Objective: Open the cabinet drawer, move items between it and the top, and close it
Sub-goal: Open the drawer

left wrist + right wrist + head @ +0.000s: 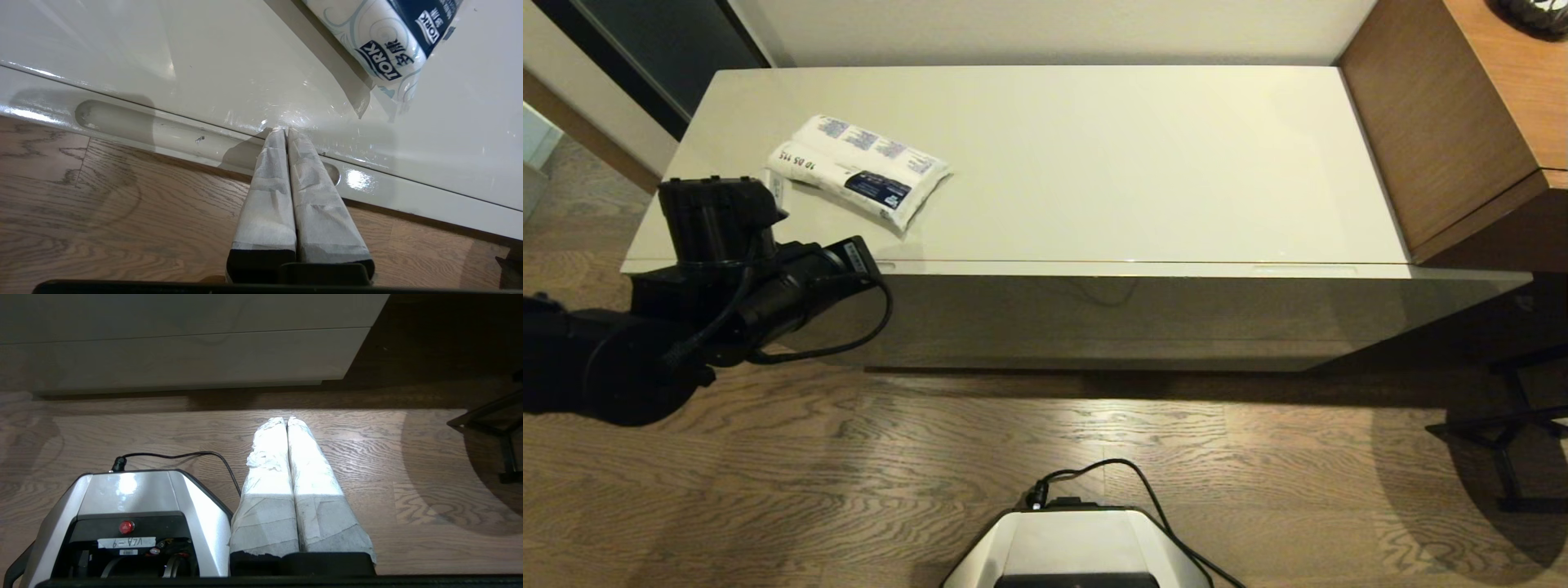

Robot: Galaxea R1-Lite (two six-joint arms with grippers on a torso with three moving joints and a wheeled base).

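Note:
The white plastic pack (pixel 858 167) with blue print and a dark label lies on the left part of the glossy cream-beige top (pixel 1135 163). The pack (pixel 388 45) also shows in the left wrist view, a short way beyond my fingertips. My left gripper (pixel 285 130) is shut on nothing, its tips at the top's front edge just above the drawer's handle recess (pixel 163 130). The drawer front (pixel 1094 314) sits flush, closed. My left arm (pixel 768 294) covers the cabinet's front left corner. The clear crinkly bag is out of view. My right gripper (pixel 286 420) hangs shut and empty over the floor.
A brown wooden desk (pixel 1462 114) abuts the cabinet's right end. My own base (pixel 1078 543) with its black cable stands on the wood floor in front, and appears as the base (pixel 130 506) beside the right gripper. A black stand leg (pixel 1519 425) is at the right.

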